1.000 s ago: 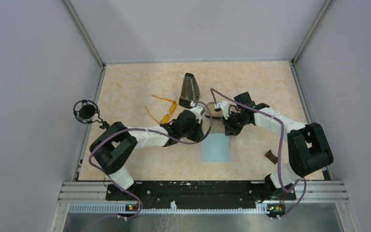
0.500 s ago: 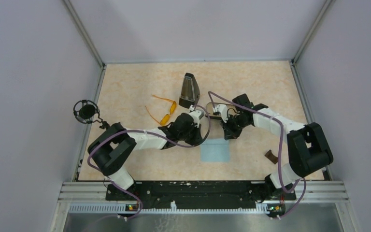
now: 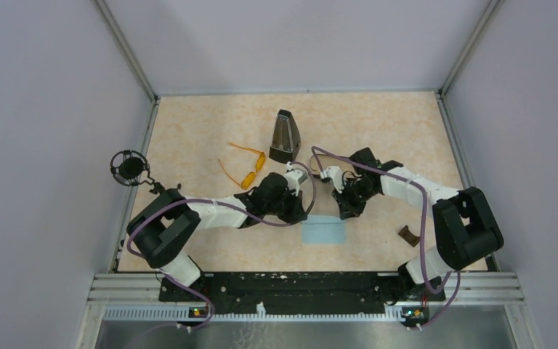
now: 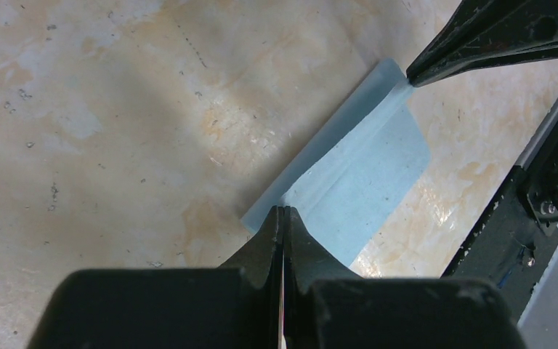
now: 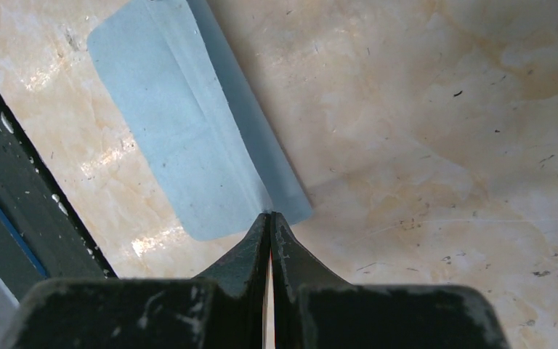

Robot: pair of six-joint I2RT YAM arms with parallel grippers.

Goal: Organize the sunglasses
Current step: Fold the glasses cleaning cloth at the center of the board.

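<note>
Orange sunglasses (image 3: pixel 249 168) lie left of the left tool (image 3: pixel 305 213) gripping blue cloth (image 3: pixel 325 232).

Saw a black case (image 3: pixel 284 137) at the table's (image 3: pixel 378 123) far middle. Found a blue cloth (image 3: pixel 324 230) nearer, one edge folded. Noted a brown piece (image 3: pixel 407 235) well right.

We see translucent orange sunglasses (image 3: pixel 252 171), a black case (image 3: pixel 285 137), and a plain pale blue cloth (image 3: pixel 323 233) on a table (image 3: pixel 392 123) mottled peach and cream.
</note>
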